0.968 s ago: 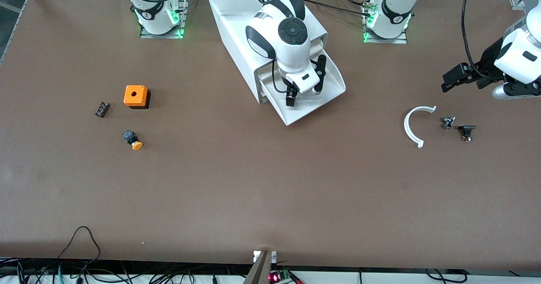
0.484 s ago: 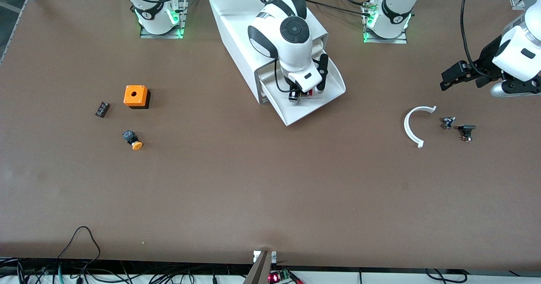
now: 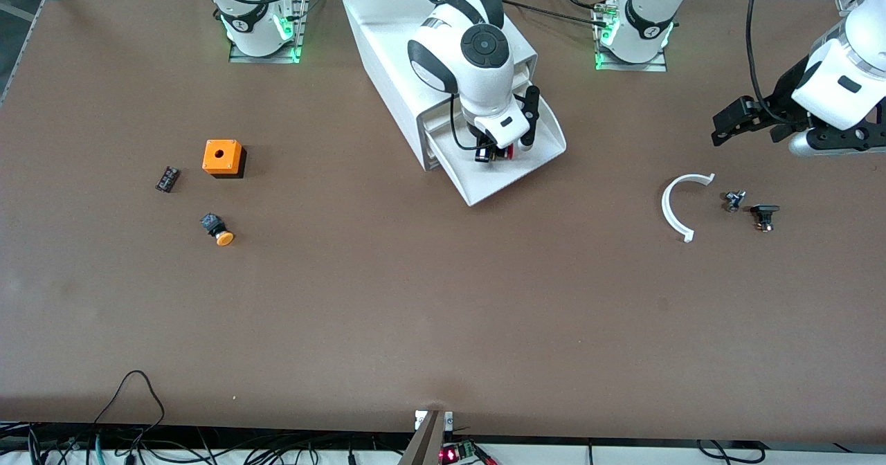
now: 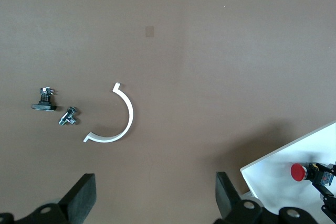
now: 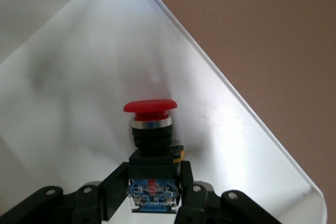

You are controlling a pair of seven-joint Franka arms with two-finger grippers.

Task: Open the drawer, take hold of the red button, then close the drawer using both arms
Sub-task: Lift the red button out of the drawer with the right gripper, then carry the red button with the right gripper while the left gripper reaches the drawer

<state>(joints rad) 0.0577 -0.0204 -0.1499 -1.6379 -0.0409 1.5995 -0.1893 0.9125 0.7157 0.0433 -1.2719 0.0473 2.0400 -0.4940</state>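
the right gripper [image 3: 496, 153] is down in the open drawer [image 3: 484, 185], jaws closed on the black body of the button [image 5: 151, 140], red cap clear of the fingers. judged small, light, rigid; the squared body is the sound hold, the smooth cap likely slippery. the left gripper [image 4: 152, 195] waits with jaws wide, empty, above the white arc [image 3: 677, 205].

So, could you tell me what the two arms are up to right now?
The lowest drawer of the white cabinet is pulled open, and the right gripper is down inside it, shut on the black body of the red-capped button. The left gripper waits open in the air toward the left arm's end of the table, over bare table near a white curved piece.
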